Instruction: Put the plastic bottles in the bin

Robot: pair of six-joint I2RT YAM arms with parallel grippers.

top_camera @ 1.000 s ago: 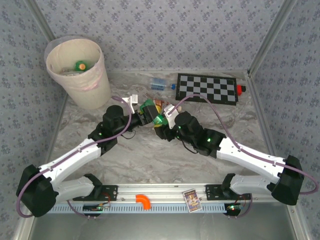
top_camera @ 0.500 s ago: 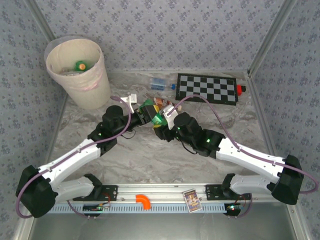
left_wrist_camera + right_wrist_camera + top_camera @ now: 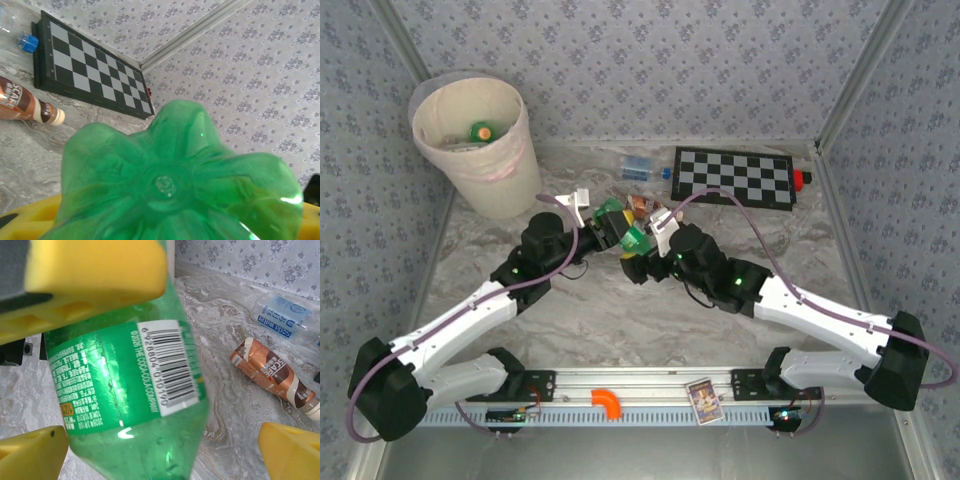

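A green plastic bottle (image 3: 618,228) hangs above the table's middle, between the two arms. My left gripper (image 3: 604,226) is shut on it; in the left wrist view the bottle's base (image 3: 170,180) sits between its yellow fingers (image 3: 15,222). My right gripper (image 3: 636,262) stands open around the bottle's lower body (image 3: 135,390), its fingers (image 3: 290,450) wide apart. A brown-labelled bottle (image 3: 272,375) and a clear blue-labelled bottle (image 3: 640,168) lie on the table. The bin (image 3: 505,180) stands at the back left with a green bottle (image 3: 480,131) inside.
A black-and-white checkerboard (image 3: 735,177) lies at the back right with a small red thing (image 3: 800,180) at its end. Patterned walls close in the table on three sides. An orange piece (image 3: 607,402) and a card (image 3: 702,400) sit on the front rail.
My left gripper closed on the green bottle. My right gripper then opened and let go of it.
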